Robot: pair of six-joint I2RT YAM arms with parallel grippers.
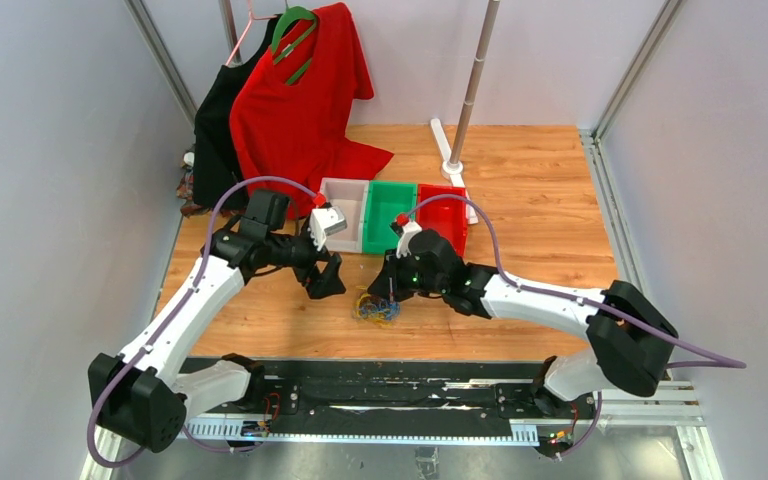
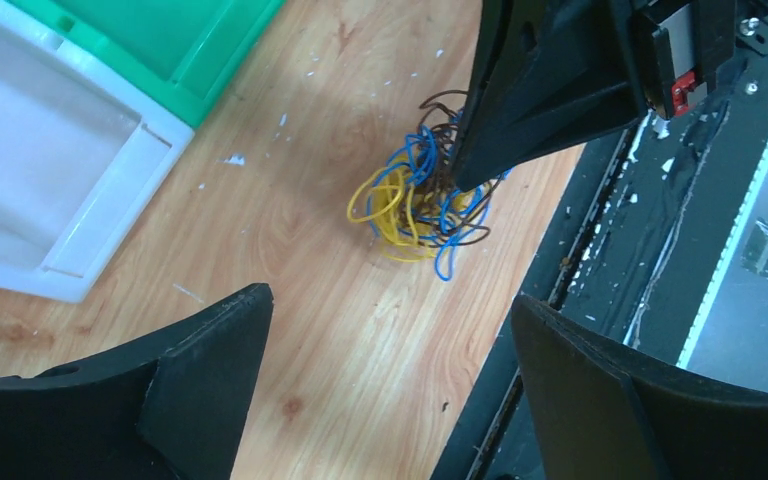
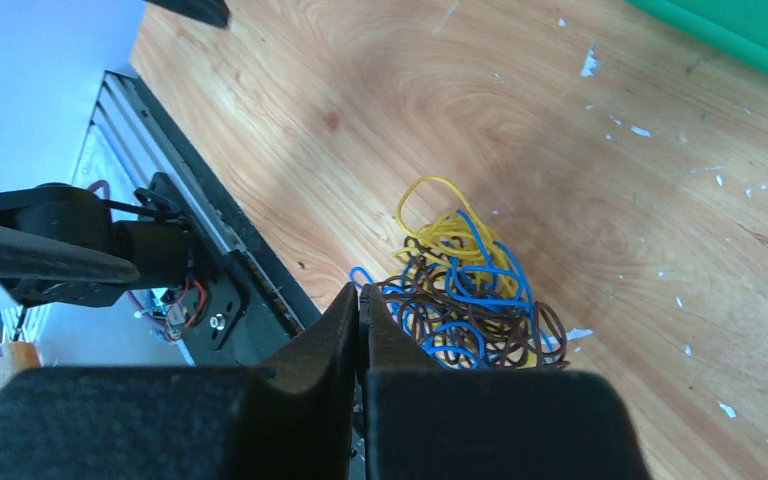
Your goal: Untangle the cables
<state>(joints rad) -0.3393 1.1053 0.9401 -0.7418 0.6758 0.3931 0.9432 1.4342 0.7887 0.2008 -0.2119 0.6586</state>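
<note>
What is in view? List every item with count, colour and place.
Cables: one tangled bundle, yellow, blue and brown, near edge of table.
Bins: three in a row mid-table, white bin, green bin, red bin.
Shirts: two hanging back left, red shirt, black shirt.
Hangers: two above the shirts, green hanger, pink hanger.
Pole: one, grey, white base, back centre.
Table: one, wood.
Left end effector: black, open, left of the bundle.
Right end effector: black, shut, tip at the bundle.
</note>
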